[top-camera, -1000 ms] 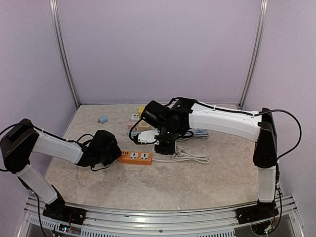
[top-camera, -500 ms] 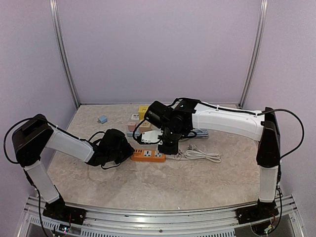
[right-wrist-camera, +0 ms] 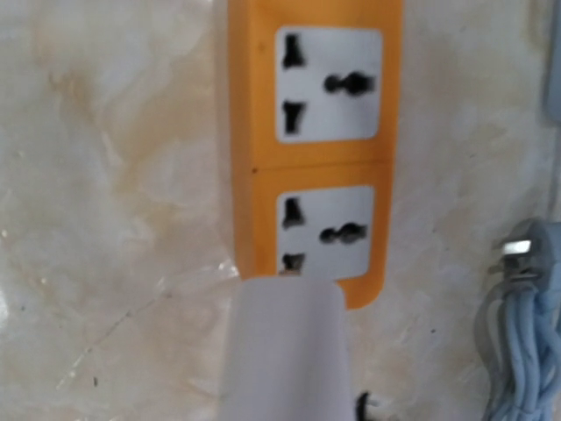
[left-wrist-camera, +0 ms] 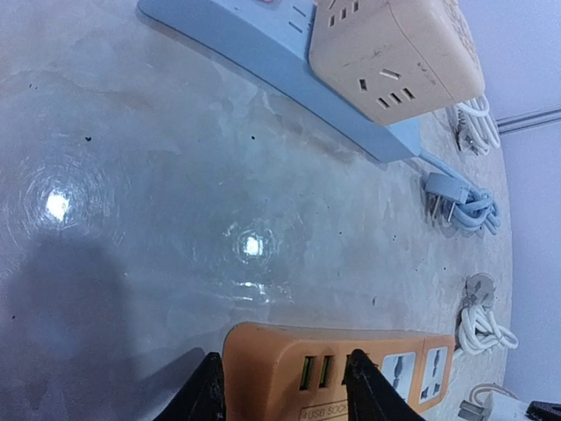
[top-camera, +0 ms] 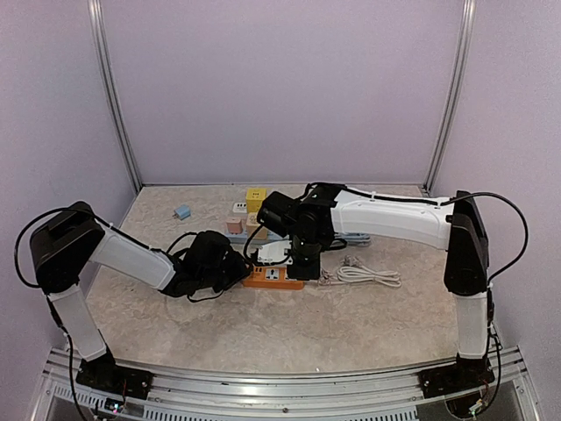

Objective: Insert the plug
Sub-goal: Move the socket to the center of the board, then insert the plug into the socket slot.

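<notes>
An orange power strip (top-camera: 273,275) lies flat in the middle of the table. My left gripper (top-camera: 235,267) is at its left end. In the left wrist view the fingers (left-wrist-camera: 210,392) stand a little apart, open, on either side of the strip's USB end (left-wrist-camera: 289,364). My right gripper (top-camera: 295,256) hangs over the strip's right part, shut on a white plug (top-camera: 270,253). In the right wrist view the plug's white body (right-wrist-camera: 285,351) hides my fingers. It sits just over the near end of the strip, below its two universal sockets (right-wrist-camera: 326,232).
A light blue power strip (left-wrist-camera: 263,44) with a beige cube adapter (left-wrist-camera: 394,53) lies behind the orange one. A blue coiled cord (left-wrist-camera: 460,206) and a white cord bundle (top-camera: 364,276) lie to the right. Small coloured adapters (top-camera: 254,195) stand at the back.
The left gripper dragged the orange strip to the right, and its jaws have just parted. The right gripper followed with the plug and now hangs over the strip's end socket.
</notes>
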Tool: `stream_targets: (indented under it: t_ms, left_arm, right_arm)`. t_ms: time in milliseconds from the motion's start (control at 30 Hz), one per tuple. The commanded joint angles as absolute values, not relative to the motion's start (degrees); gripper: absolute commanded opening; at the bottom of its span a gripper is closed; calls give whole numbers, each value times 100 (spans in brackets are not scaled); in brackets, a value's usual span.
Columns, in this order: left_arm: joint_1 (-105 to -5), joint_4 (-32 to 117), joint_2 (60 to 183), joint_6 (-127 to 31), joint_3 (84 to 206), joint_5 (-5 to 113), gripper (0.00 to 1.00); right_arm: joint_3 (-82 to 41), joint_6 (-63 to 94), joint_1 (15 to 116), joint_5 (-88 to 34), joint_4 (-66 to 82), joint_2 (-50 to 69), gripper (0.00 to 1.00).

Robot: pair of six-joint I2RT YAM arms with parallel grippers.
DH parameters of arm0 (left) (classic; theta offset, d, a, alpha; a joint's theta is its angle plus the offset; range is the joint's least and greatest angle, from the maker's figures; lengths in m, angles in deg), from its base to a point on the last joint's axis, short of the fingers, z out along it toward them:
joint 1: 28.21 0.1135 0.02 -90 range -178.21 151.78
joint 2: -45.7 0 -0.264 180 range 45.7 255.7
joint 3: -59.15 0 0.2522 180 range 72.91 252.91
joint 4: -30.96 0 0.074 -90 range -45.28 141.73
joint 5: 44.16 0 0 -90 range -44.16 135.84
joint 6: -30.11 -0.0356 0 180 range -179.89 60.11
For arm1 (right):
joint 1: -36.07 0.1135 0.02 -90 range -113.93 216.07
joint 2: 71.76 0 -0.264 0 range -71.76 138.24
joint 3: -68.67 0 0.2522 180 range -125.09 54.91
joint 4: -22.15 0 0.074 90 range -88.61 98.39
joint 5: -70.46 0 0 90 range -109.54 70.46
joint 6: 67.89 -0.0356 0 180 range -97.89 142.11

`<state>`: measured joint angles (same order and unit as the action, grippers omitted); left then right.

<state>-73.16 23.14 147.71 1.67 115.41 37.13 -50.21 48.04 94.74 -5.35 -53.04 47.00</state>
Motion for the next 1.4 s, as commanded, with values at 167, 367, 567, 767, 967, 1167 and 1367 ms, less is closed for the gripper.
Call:
stream_targets:
  t_ms: [167, 367, 567, 767, 967, 1167, 1367]
  left_arm:
    - [-7219, 2383, 14120, -30, 11346, 3634, 54]
    - [-7164, 2428, 13675, 43, 11048, 3492, 55]
    - [-7164, 2534, 13308, 81, 10816, 3420, 55]
    - [-7180, 2565, 13080, 152, 10601, 3333, 56]
    - [-7202, 2650, 12759, 190, 10449, 3264, 56]
    - [-7300, 3004, 12259, 185, 10244, 3075, 57]
    - [-7512, 3260, 11655, 293, 9910, 2930, 57]
  right_arm:
    - [-5091, 4926, 9369, -477, -5462, 4933, 0]
    - [-5352, 4944, 9346, -650, -5568, 5191, 0]
    - [-5567, 4927, 9344, -609, -5622, 5390, 0]
    - [-5637, 4970, 9344, -622, -5634, 5450, 0]
    - [-5701, 4979, 9348, -749, -5736, 5676, 0]
    - [-5835, 5030, 9341, -887, -5950, 5952, 0]
    - [-6075, 5077, 9297, -879, -6080, 6302, 0]
